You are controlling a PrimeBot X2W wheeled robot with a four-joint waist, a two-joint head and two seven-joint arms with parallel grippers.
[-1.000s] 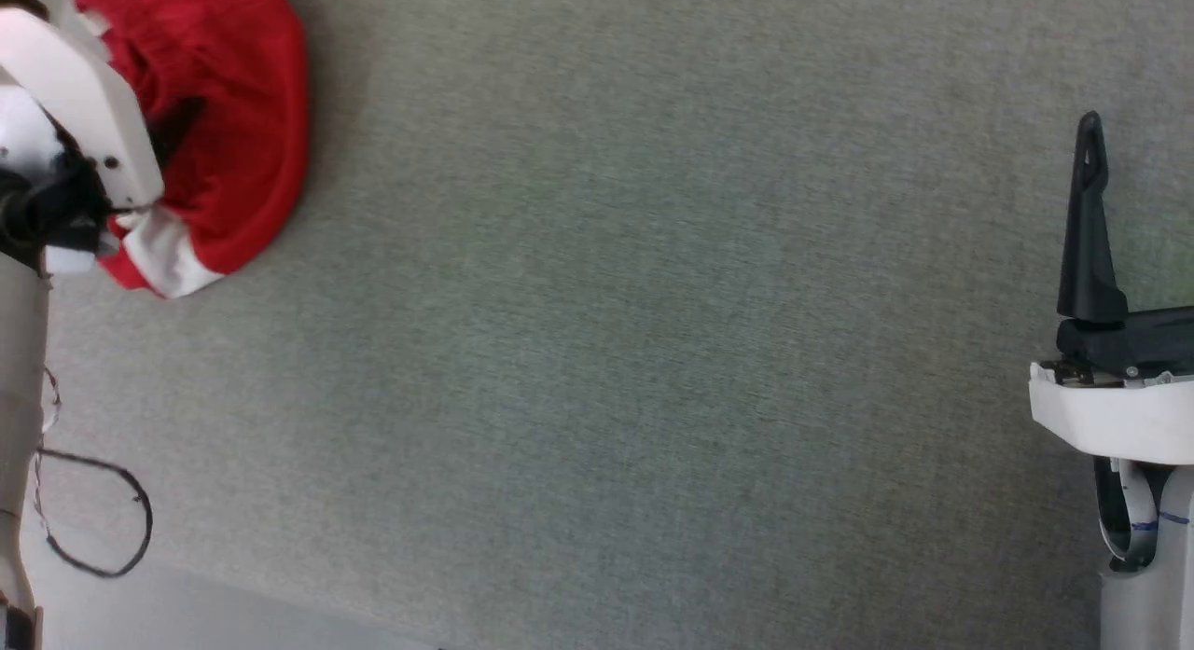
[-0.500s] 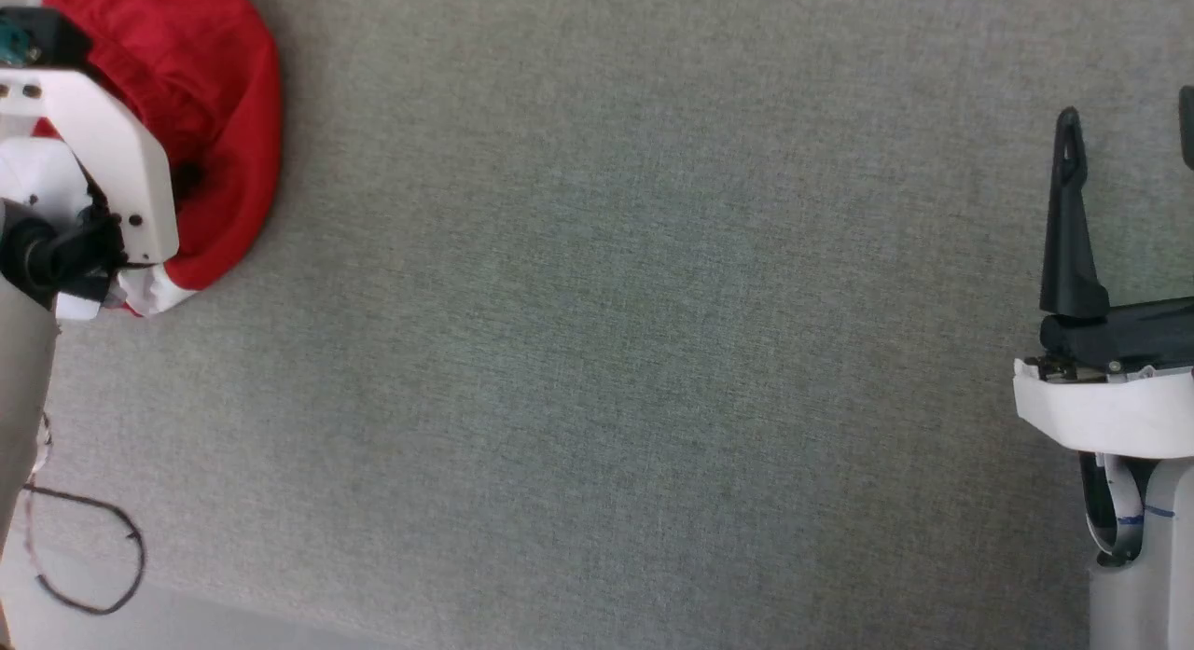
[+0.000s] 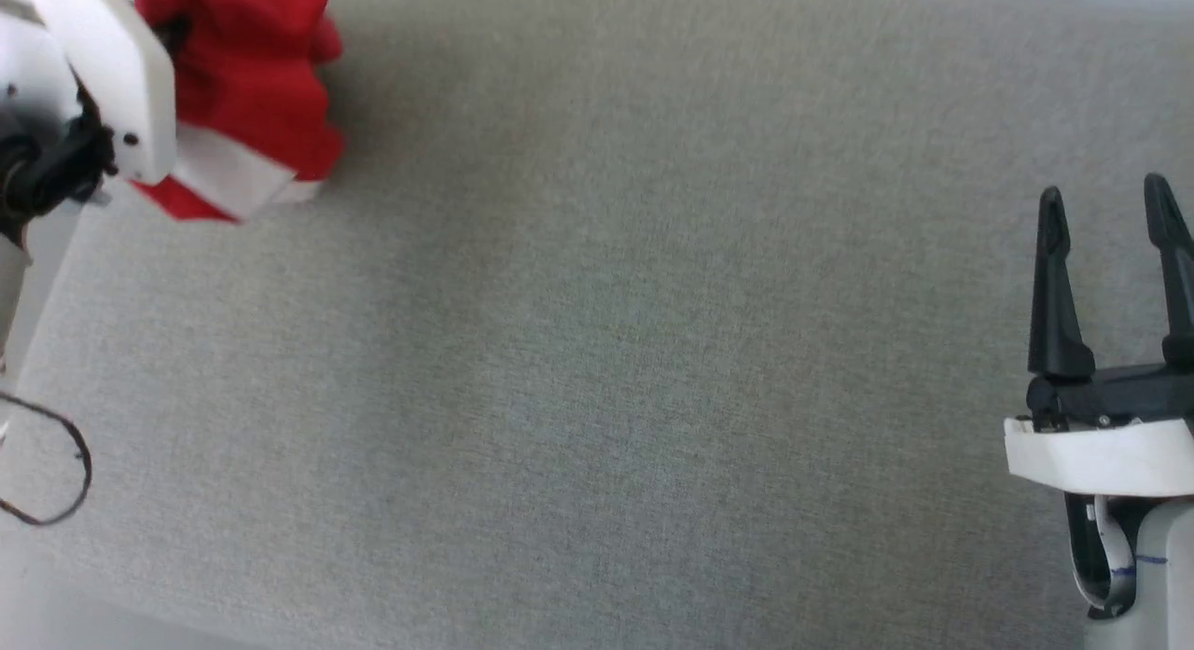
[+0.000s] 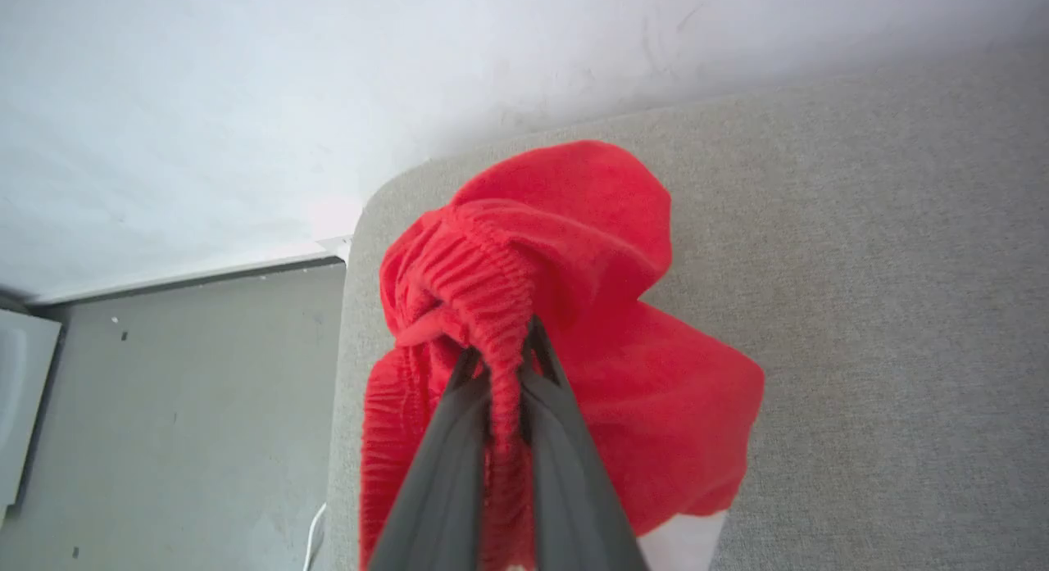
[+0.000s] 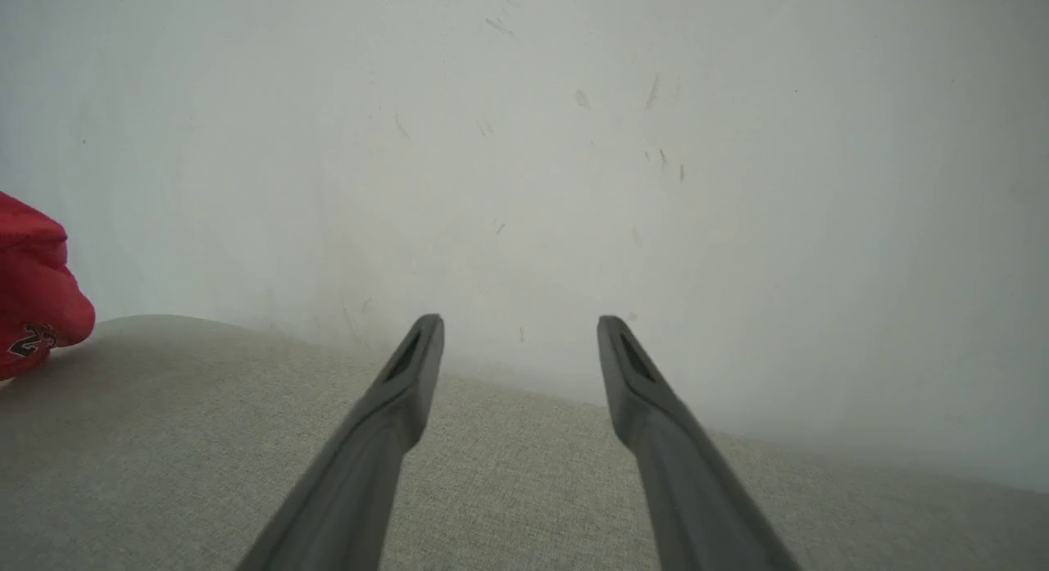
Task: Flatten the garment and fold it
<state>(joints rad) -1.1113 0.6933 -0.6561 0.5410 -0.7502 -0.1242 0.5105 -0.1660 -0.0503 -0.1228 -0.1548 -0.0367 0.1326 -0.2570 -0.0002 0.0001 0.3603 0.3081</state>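
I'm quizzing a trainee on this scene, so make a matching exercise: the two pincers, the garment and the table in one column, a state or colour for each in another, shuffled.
1. left pincer
2. right pincer
3. garment
4. table

A. open, holding nothing
B. grey cloth surface
C. shut on gathered fabric
D. red, bunched up

Pairs: 1-C, 2-A, 3-D, 4-B.

Red garment (image 4: 631, 382) is seen bunched up, its gathered waistband (image 4: 483, 284) pinched between the closed jaws of the left gripper (image 4: 501, 350). A white stripe (image 4: 680, 542) is shown at the lower edge. Grey bench (image 4: 885, 268) corner, white wall (image 4: 205, 104) and grey floor (image 4: 164, 423) are seen behind
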